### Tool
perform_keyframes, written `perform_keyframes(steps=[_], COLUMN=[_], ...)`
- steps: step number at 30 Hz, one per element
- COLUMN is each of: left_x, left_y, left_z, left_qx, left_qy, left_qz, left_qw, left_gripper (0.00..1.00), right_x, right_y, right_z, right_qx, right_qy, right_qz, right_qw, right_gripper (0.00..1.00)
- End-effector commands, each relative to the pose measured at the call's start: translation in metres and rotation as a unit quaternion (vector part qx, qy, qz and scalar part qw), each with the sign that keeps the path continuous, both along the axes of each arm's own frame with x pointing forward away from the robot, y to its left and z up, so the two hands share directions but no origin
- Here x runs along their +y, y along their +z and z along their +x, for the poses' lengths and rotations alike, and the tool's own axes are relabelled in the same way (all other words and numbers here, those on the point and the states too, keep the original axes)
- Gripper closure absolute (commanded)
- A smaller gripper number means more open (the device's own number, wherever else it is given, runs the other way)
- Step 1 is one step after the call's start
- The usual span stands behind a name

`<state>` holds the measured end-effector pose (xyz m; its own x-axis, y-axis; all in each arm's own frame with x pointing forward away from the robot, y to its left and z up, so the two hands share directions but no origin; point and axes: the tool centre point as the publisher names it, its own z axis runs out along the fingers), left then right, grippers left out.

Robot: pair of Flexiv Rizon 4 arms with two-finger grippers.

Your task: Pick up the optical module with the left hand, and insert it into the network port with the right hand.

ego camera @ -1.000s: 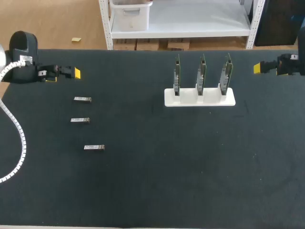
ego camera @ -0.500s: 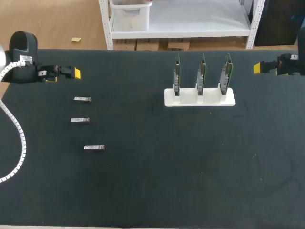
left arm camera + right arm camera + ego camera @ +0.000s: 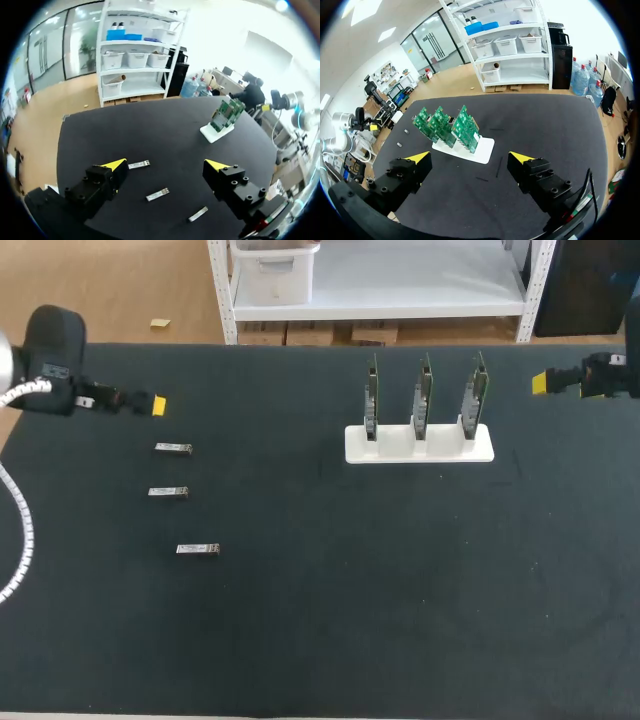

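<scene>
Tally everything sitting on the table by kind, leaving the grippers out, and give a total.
Optical modules: 3
Green circuit boards: 3
White stand holding the boards upright: 1
Total: 7

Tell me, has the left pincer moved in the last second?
Yes. The left pincer has shifted slightly across the table, closer to the nearest optical module.

Silver optical modules (image 3: 168, 492) on a black table (image 3: 350, 590); green boards (image 3: 424, 392) in a white holder (image 3: 398, 451).
</scene>
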<state>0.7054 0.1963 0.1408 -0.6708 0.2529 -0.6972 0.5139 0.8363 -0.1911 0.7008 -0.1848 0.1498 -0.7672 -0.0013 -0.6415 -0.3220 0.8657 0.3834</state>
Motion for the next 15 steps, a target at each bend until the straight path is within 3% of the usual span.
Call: perform_keyframes(steps=[1,2,5,10,15], left_x=[0.007,0.01,0.016,0.02,0.018], left_y=[-0.011,-0.015,-0.024,-0.035,-0.048], left_z=[0.023,0.026,0.034,0.045,0.057], left_qx=[0.018,0.022,0.014,-0.013,-0.01], left_qy=[-0.128,-0.142,-0.198,-0.281,-0.326], left_qz=[0.087,0.116,0.153,0.194,0.231], left_qw=[0.988,0.983,0.968,0.94,0.917], left_gripper=[0.0,0.0,0.0,0.0,0.0], right_x=[0.0,0.0,0.0,0.0,0.0], right_y=[0.0,0.0,0.0,0.0,0.0], right_z=[-0.001,-0.001,-0.001,-0.001,-0.001], right_qx=[0.0,0.0,0.0,0.0,0.0], right_qy=[-0.001,-0.001,-0.001,-0.001,-0.001], right_qz=[-0.001,-0.001,-0.001,-0.001,-0.001], right_qw=[1.0,1.0,1.0,1.0,1.0], right_gripper=[0.0,0.0,0.0,0.0,0.0])
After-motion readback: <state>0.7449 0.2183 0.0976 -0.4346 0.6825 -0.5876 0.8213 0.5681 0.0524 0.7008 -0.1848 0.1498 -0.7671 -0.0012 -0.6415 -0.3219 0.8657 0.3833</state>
